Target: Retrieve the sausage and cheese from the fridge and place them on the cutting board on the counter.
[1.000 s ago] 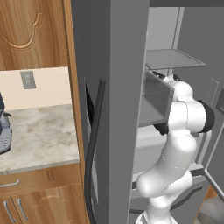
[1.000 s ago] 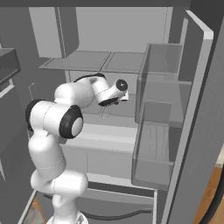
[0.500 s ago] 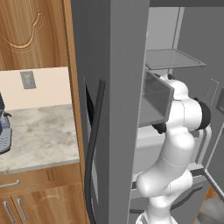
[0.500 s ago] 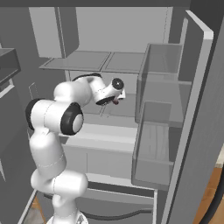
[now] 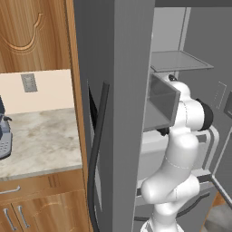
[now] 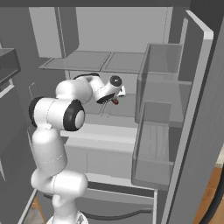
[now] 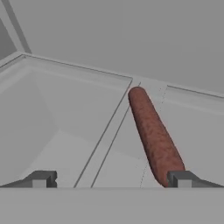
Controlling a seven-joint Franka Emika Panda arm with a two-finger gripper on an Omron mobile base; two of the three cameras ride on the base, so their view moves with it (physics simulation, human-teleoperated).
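While the gripper (image 7: 109, 179) stands wide open inside the fridge (image 6: 109, 65), the sausage (image 7: 153, 135), judged stiff, light and roll-prone, invites a mid-length grasp.

The sausage (image 7: 153, 136) is losing its near end behind one dark fingertip (image 7: 180, 178) in the hand view, the door bin is hiding the hand end of the arm in the left base view, and the counter (image 5: 41, 140) is running off that picture's left edge.
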